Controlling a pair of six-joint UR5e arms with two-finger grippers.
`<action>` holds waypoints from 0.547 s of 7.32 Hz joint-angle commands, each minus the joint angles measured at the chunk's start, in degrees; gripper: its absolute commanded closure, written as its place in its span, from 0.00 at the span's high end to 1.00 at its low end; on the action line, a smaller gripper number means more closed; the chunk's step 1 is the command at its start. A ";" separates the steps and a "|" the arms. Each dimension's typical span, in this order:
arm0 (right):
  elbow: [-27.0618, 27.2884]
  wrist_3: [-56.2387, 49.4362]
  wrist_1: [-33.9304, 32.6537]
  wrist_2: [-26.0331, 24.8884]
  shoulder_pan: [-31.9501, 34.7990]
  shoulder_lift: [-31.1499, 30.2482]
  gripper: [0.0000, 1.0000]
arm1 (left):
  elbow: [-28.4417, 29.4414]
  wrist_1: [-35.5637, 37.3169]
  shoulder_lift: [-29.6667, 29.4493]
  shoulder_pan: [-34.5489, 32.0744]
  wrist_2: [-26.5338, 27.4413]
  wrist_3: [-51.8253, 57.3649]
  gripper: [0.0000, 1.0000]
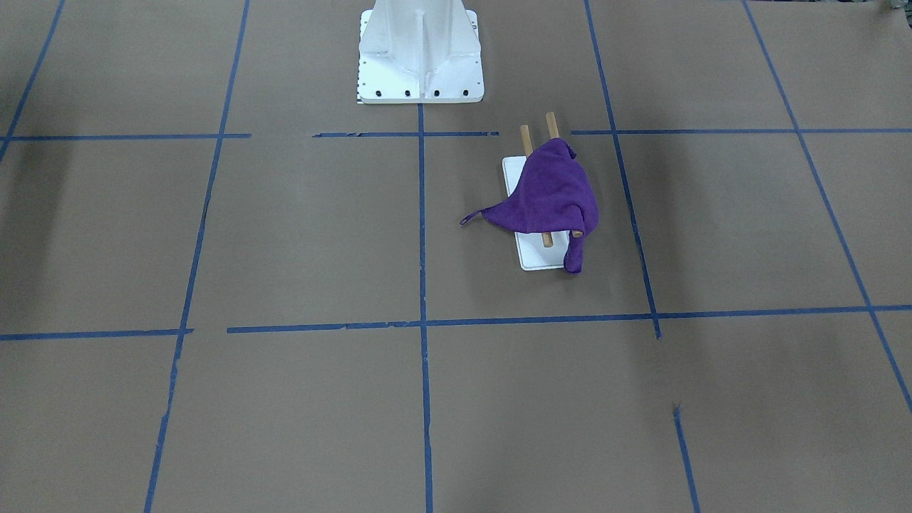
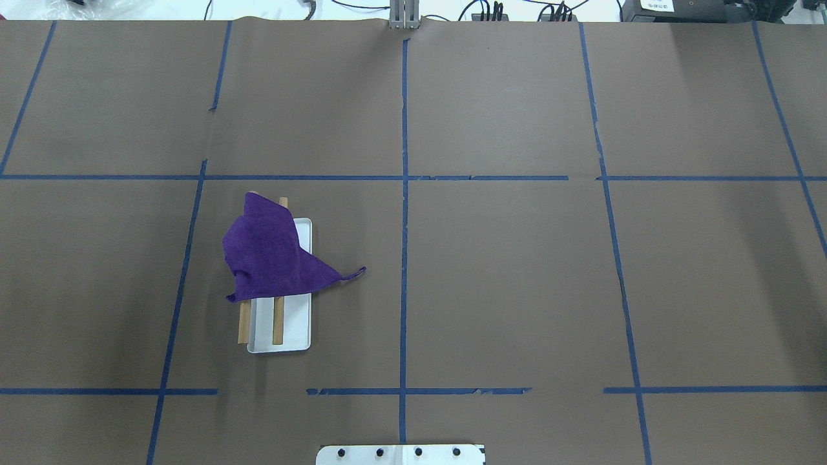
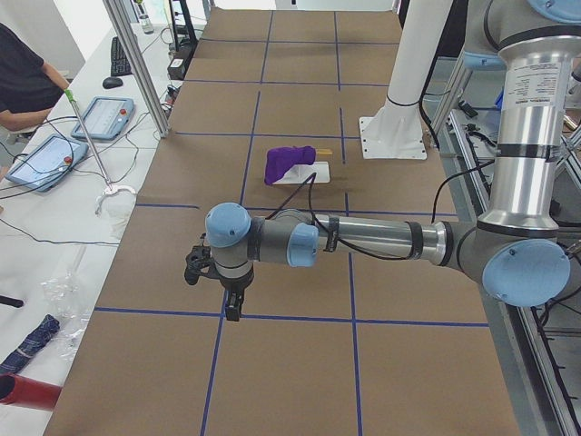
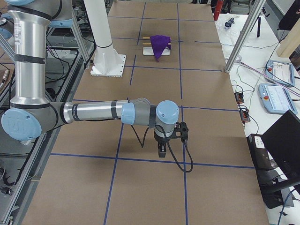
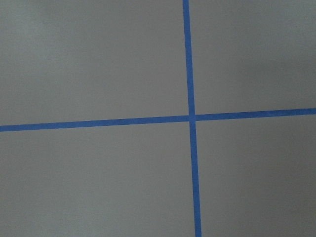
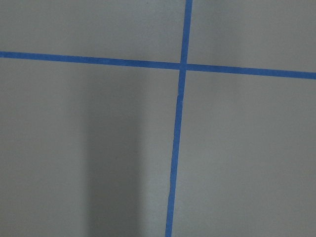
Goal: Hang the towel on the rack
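A purple towel [image 1: 552, 192] lies bunched over the two wooden rods of the rack [image 1: 528, 139], one corner trailing to the table beside the white base [image 1: 541, 258]. In the overhead view the towel [image 2: 268, 255] covers the far half of the rack [image 2: 294, 329]. It also shows in the side views [image 3: 286, 162] [image 4: 160, 43]. My left gripper [image 3: 234, 304] hangs over the table far from the rack, near its left end. My right gripper [image 4: 161, 150] hangs near the opposite end. I cannot tell whether either is open or shut. Both wrist views show only brown paper and blue tape.
The large white bolted pedestal [image 1: 420, 57] stands at the robot's side of the table, close to the rack. Blue tape lines grid the brown table cover. Metal posts [image 3: 136, 54] and operators' tablets [image 3: 100, 116] stand beyond the table's far edge.
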 commanded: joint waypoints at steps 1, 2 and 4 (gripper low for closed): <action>-1.80 0.28 0.08 -0.01 0.51 -0.28 1.00 | 0.10 -0.07 0.02 0.00 -0.23 -0.06 1.00; -1.98 1.06 0.25 -0.01 0.43 -0.02 1.00 | 0.02 0.01 0.02 0.00 -0.32 -0.15 1.00; -2.07 1.25 0.86 0.08 0.43 0.25 1.00 | 0.02 -0.07 0.02 0.00 -0.23 -0.15 1.00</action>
